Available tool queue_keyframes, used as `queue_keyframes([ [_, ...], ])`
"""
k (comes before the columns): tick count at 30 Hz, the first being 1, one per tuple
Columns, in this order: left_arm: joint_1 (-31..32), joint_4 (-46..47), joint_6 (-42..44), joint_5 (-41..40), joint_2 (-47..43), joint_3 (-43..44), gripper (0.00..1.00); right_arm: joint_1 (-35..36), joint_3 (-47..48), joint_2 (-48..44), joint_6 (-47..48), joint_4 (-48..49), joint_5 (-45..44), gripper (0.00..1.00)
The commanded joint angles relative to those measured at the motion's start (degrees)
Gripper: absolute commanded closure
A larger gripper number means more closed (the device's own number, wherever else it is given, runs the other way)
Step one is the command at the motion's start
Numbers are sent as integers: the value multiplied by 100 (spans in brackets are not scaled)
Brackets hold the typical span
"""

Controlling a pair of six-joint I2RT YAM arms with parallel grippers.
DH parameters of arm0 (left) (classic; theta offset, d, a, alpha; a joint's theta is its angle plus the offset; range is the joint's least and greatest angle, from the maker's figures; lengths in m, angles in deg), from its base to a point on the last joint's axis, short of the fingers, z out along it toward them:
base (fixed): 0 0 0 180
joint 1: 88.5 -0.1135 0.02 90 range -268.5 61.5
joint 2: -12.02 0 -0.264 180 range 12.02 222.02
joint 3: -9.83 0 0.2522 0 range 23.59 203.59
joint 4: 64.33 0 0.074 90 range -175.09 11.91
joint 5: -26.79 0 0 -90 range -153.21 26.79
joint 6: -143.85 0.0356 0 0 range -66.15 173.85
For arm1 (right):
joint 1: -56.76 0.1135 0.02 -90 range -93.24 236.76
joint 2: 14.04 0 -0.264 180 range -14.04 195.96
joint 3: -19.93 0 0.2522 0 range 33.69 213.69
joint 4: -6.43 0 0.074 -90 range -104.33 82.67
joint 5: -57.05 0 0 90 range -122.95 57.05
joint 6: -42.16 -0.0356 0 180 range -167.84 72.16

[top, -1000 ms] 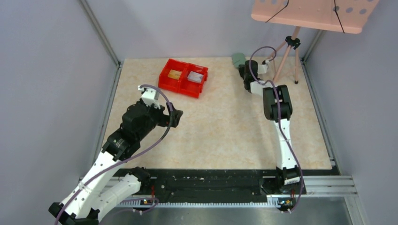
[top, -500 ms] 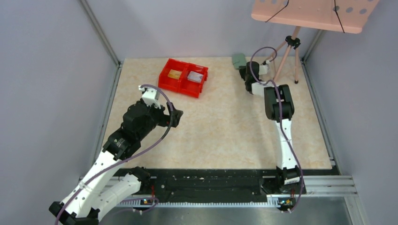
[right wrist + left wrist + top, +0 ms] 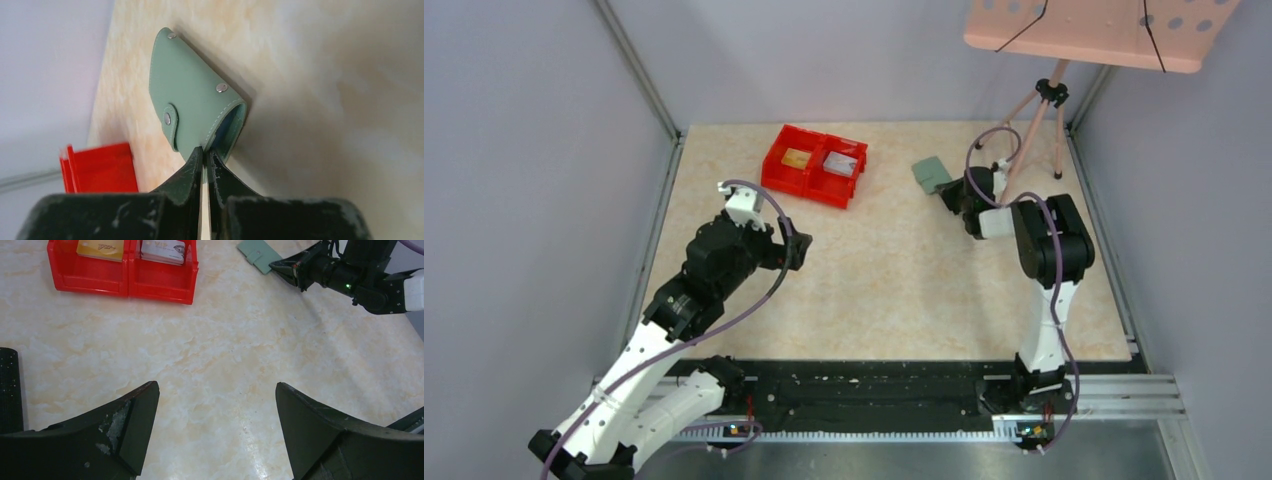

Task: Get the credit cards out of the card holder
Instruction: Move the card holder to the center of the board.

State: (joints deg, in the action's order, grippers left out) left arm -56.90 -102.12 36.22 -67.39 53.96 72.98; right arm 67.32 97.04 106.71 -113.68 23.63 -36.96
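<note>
The right tool (image 3: 204,151), pinched shut on an edge of the card holder (image 3: 192,97), has dragged it off the far edge of the worktop (image 3: 894,280) (toward the middle). The left tool (image 3: 215,400) gapes wide, empty. 2 credit cards (image 3: 100,247) lie in the red bin (image 3: 90,286), so little seems left.

My right gripper (image 3: 204,150), jaws pinched on one rim of the card holder (image 3: 931,174), draws back from the far edge of the table (image 3: 874,280). A second ago the sage-green wallet lay hard against that far edge, a little right of the middle. It now sits nearer, clear of the edge. My right arm (image 3: 1049,240) folds outward toward the right edge.
</note>
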Motion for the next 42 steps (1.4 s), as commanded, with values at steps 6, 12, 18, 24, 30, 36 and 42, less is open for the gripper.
queue_keyframes([
  [6,16,160,110,-182,68,-23,9,824,-1082,-1550,1384,-792,922,100],
  [12,22,99,144,-177,211,22,9,1295,-1429,-2120,2007,-1189,1717,100],
  [18,20,-129,143,-391,433,128,9,1593,-1823,-2809,2863,-1909,2291,100],
  [24,18,-648,-330,-192,745,308,10,1964,-2714,-3627,2449,-2028,2337,100],
  [30,22,-586,-784,243,629,-145,11,2436,-3283,-4601,1848,-2262,2022,91],
  [36,21,-430,-1165,916,852,-399,13,2490,-3087,-5307,2354,-3316,1902,70],
  [42,18,-56,-1441,1510,1420,-671,16,2494,-2998,-5322,2883,-2921,2275,64],
])
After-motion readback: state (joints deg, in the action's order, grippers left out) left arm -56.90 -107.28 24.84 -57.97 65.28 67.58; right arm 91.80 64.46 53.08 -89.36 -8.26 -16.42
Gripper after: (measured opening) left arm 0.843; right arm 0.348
